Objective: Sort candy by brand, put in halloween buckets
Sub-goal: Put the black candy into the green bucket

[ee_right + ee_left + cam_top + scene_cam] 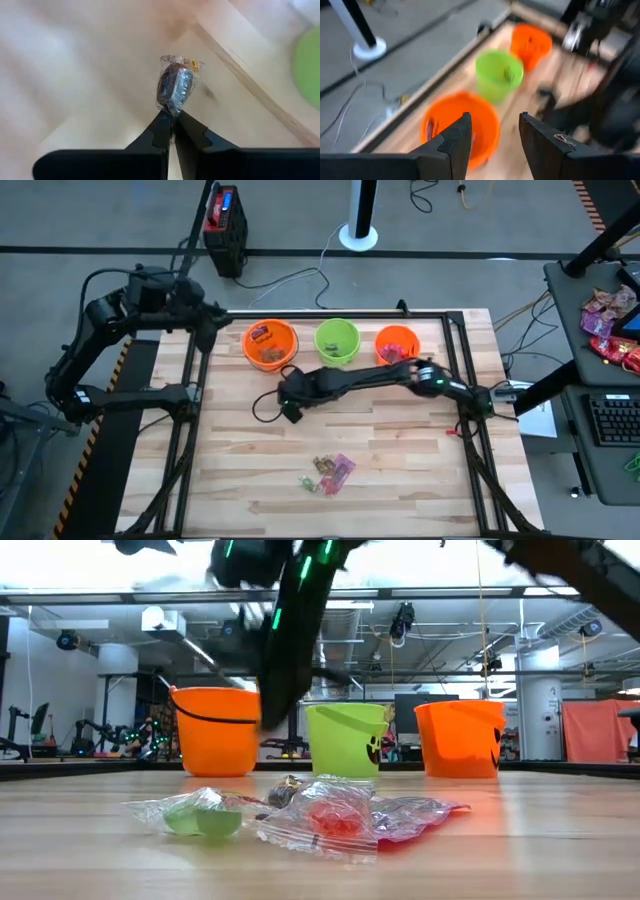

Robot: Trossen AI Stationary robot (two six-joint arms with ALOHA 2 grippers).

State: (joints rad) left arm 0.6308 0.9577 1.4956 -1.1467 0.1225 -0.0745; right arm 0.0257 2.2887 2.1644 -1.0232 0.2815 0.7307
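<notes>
Wooden surface (400,480), high view: three halloween buckets stand in a row along the far edge, orange bucket (270,343), lime green bucket (337,340), second orange bucket (397,344), so each brand gets its own pail. A small cluster of unsorted candy (330,472) lies near the front, well apart from the pails. The right gripper (290,392) reaches across just in front of the first orange bucket; the left gripper (205,332) is moving at the surface's far left corner.

Low view: the remaining candy (300,815) reads as clear-wrapped pieces, green, red and pink, detail the overhead view loses; the buckets (347,738) show printed faces.

Left wrist view: the left jaws stand apart and empty, aimed over the nearest orange bucket (460,127), which already holds something.

Right wrist view: only here is the carried item plain: the right jaws are pinched tight on the twisted end of a dark wrapped sweet (173,88), which sticks out beyond the tips, apparently in transit to its pail.
</notes>
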